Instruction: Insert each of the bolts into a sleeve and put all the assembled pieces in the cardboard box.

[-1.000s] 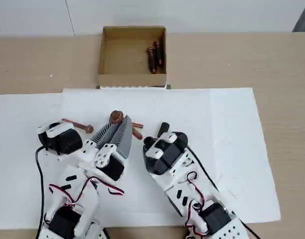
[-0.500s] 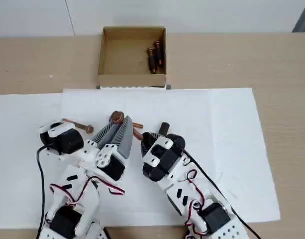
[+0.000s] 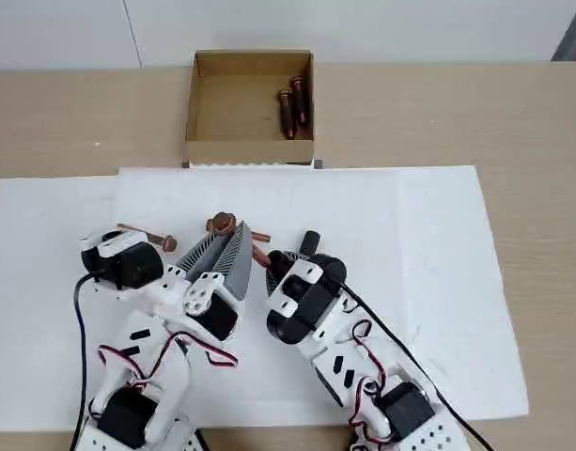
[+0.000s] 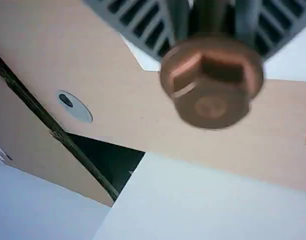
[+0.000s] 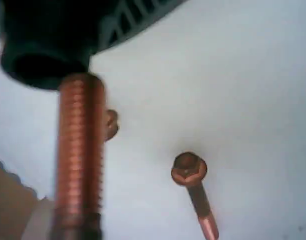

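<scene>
My left claw was pinched narrow around a bolt, hex head poking out past the tips. My right claw gripped a black sleeve, a threaded shaft at its mouth, both above the white paper.

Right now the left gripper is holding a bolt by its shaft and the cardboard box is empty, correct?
Not quite. The left gripper does hold a bolt by its shaft, but the cardboard box is not empty. The high view shows two copper pieces lying inside it, close to its right wall.
</scene>
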Available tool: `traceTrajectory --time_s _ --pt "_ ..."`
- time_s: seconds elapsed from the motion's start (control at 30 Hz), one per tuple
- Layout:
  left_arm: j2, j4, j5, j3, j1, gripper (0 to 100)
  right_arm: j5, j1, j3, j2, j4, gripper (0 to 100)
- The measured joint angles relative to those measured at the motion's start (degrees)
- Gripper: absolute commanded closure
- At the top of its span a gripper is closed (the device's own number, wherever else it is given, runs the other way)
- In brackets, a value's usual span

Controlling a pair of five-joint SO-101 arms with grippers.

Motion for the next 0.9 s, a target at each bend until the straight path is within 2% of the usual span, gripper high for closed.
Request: traceTrajectory --time_s 0.2,0.6,0.9 --pt "0.0 -3.87 0.0 0.0 0.0 100 0.0 -1.58 0.0 0.0 0.0 99.6" --pt "0.09 -4.22 0.0 1.67 0.26 100 0.18 -1.58 0.0 0.0 0.0 99.6" --pt "0.09 1.58 -0.26 1.67 4.13 100 0.97 -1.58 0.0 -0.09 0.0 99.6"
